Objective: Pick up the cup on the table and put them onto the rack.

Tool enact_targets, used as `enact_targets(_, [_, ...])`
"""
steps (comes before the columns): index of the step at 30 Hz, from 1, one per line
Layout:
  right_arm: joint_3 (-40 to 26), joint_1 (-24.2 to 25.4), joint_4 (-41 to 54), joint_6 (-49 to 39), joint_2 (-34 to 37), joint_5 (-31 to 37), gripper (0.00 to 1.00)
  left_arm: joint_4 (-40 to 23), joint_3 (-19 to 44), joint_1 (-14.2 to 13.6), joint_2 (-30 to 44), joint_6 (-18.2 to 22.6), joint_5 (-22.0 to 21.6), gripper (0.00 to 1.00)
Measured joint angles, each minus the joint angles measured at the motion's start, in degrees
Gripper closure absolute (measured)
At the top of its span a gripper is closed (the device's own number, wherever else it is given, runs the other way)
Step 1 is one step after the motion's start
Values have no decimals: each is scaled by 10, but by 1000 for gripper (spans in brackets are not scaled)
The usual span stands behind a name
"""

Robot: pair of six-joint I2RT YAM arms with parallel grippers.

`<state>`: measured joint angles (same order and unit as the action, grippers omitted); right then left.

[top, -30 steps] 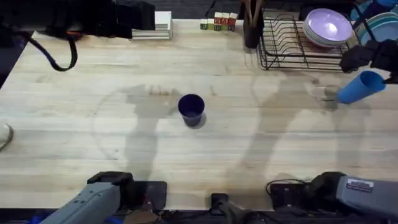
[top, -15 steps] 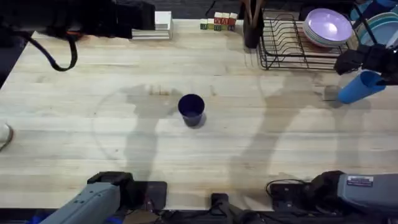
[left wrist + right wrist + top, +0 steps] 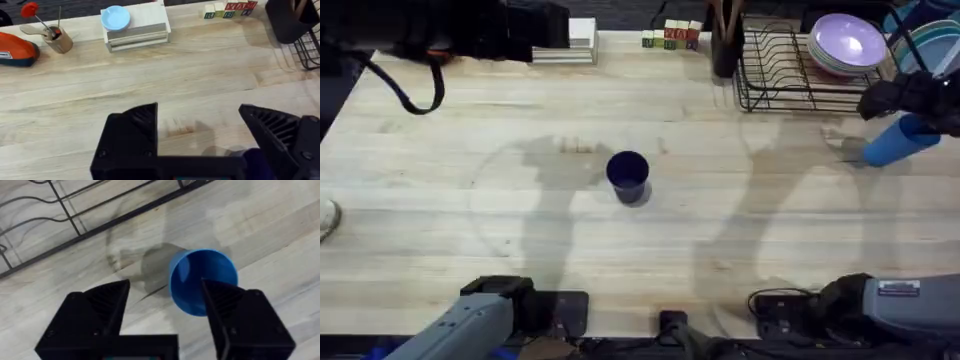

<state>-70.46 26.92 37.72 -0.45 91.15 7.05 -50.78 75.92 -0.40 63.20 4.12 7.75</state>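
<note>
On my pale table (image 3: pixel 740 240), the navy cup (image 3: pixel 627 175) stands upright mid-table. My right gripper (image 3: pixel 908 112) is closing on the light blue cup (image 3: pixel 899 140), upright, just beside the rack (image 3: pixel 785 75). My left gripper (image 3: pixel 200 132) hangs released.

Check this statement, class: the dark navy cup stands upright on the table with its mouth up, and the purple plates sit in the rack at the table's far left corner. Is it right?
One slip: the rack with the purple plates is at the far right corner, not the left, as the overhead view shows. The dark navy cup does stand upright on the table, mouth up.
</note>
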Motion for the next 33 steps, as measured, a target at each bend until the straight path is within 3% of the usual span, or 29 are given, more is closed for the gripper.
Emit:
enact_targets(6, [0,0,-1,0,9,-7,437,0,0,0,0,0,0,7])
enact_targets(11, [0,0,3,0,20,-8,593,0,0,0,0,0,0,8])
enact_targets(18, [0,0,2,0,20,-8,958,0,0,0,0,0,0,7])
enact_targets(28, [-2,1,5,-2,18,-6,970,0,0,0,0,0,0,8])
enact_targets(33, [-5,1,18,-2,-17,-9,970,0,0,0,0,0,0,8])
